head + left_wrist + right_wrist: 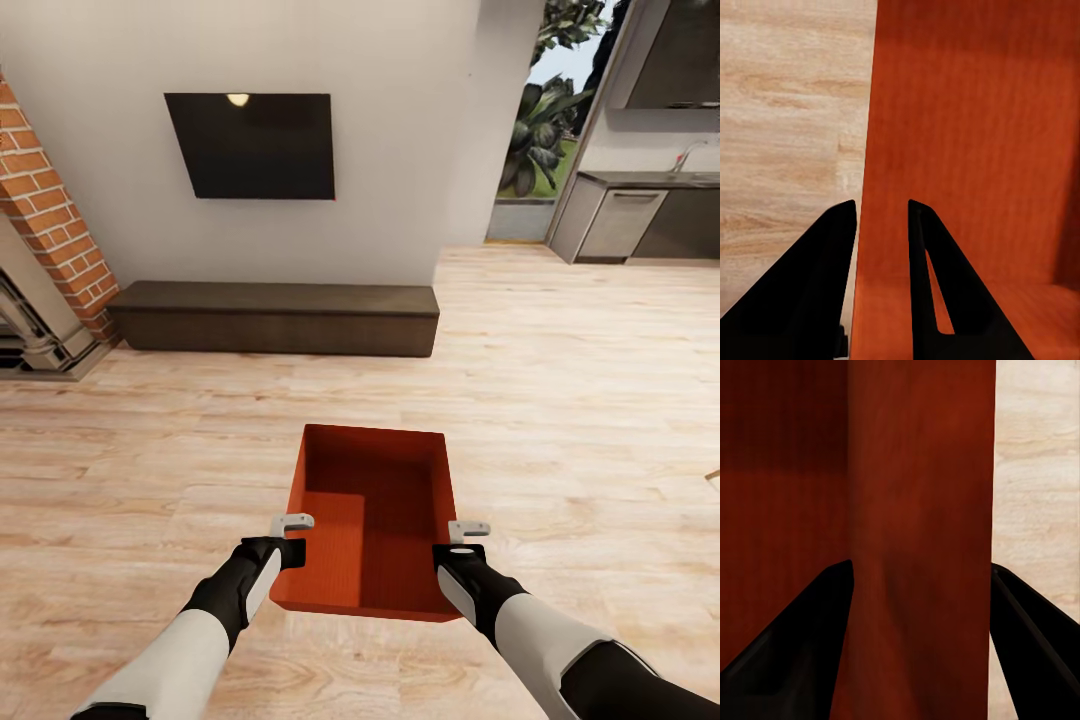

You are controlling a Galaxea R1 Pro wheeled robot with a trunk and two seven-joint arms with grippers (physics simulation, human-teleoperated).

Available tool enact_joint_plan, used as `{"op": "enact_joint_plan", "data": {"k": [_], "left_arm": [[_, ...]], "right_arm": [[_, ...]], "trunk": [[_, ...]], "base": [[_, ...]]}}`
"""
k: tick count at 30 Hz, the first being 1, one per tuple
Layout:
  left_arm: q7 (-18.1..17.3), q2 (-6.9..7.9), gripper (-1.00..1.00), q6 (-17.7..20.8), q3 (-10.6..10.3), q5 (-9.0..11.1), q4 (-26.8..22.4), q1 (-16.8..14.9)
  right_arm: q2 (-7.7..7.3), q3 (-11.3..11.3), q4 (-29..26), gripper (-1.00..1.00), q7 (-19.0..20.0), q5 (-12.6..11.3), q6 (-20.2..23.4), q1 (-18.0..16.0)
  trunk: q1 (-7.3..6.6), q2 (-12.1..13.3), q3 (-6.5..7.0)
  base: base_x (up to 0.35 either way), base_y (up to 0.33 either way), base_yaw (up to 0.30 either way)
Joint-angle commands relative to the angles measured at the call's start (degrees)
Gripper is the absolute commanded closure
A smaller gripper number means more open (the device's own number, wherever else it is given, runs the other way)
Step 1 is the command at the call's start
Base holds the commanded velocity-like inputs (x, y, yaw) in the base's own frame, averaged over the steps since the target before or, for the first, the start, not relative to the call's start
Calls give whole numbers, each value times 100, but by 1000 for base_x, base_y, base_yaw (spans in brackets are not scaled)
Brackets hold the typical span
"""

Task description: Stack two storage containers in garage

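Nearest, the left pincer (292, 538) straddles the left wall of the box (372, 520), one finger outside and one inside, closed narrow on the wall; the left wrist view shows the wall's edge running between its fingers (930, 300). The right pincer (462, 545) sits likewise over the right wall, but its fingers (810, 637) stand wider apart and the wall looks broad between them, so I cannot tell whether it truly pinches or merely brackets it.

The box is carried in front of the robot, between the two arms and above the floor (150, 480), open top up and empty. It looks stiff and flat-walled, probably light, and smooth enough to slip if the grip on one side loosens. The upper rims of the two long walls, opposite each other, seem the right places to hold.

Below lie light wood planks, so this is the living room. Farther off, a long dark low cabinet (275, 318) stands against the pale wall beneath a dark screen (252, 145), brickwork (50, 210) to the left, and a kitchen (640, 200) opens at far right.
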Motion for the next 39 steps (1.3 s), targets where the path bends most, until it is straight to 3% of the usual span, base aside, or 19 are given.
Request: {"op": "enact_joint_plan", "data": {"k": [1, 39], "left_arm": [[53, -10, 100, 40, 2, -35, 5, 1], [53, -10, 100, 40, 2, -35, 0, 1]], "right_arm": [[23, 91, -155, 100, -47, 131, 53, -5], [25, 88, -155, 100, -47, 130, 53, -5]], "trunk": [[3, -10, -1], [3, -10, 341]], "base": [[0, 0, 0], [0, 0, 0]]}}
